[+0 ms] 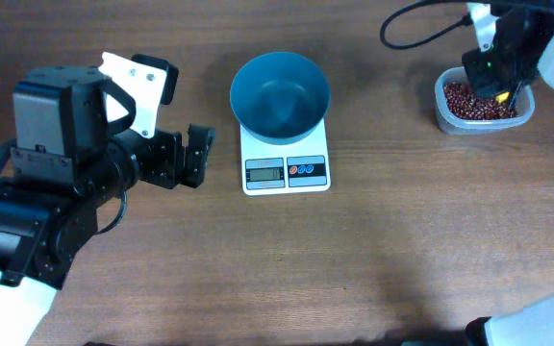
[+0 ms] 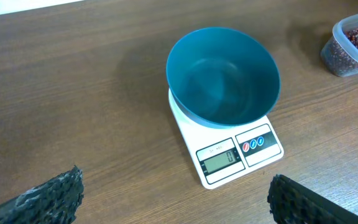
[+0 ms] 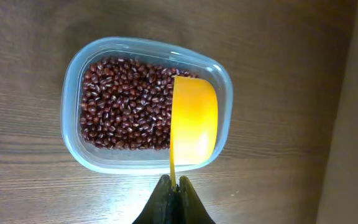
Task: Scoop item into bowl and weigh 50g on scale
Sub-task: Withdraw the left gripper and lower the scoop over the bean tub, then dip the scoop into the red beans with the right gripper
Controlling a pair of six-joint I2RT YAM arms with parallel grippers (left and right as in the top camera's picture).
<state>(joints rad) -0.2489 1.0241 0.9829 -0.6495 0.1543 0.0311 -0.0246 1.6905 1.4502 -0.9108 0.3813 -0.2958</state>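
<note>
One dark wood-grain table [image 1: 402, 259] under scale [image 1: 285, 171], bowl [image 1: 280, 93] & tub [image 1: 442, 108] w/ beans [image 1: 464, 98]

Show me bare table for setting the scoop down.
Widest bare wood: between the scale and the tub, and the strip in front of the scale's display. Crowded: the narrow gap between left pincer and scale, and over the tub, where the right pincer holds the scoop.
</note>
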